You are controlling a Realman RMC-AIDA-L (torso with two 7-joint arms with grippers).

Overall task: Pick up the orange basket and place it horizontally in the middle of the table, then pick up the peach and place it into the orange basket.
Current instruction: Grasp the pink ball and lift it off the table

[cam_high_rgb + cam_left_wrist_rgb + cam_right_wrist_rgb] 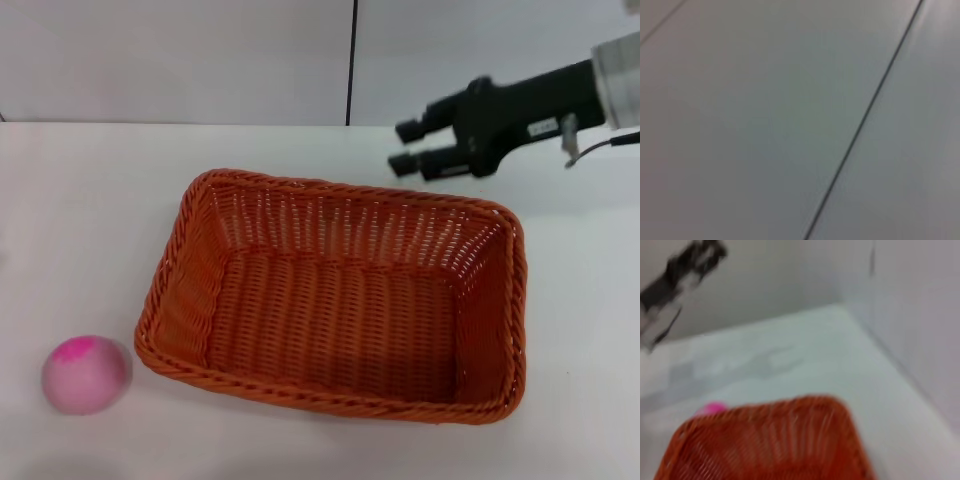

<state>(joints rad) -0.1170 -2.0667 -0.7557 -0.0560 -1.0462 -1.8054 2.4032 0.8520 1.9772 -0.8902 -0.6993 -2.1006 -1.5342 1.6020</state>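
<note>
Right pincer parted, empty, above orange basket's far rim.

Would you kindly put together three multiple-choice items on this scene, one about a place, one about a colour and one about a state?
1. Where is the peach?
A. Inside the basket
B. On the table, outside the basket's left end
C. Held by the right gripper

2. What colour is the patch on the peach?
A. Bright magenta
B. Green
C. Blue

3. What does the basket hold?
A. The peach
B. Nothing
C. The right gripper

Answers:
1 B: the head view shows it on the table, beside the basket's left end.
2 A: the patch sits on the peach's pale pink top.
3 B: its woven floor is bare, and the right gripper is above the table beyond the basket's far rim.
</note>
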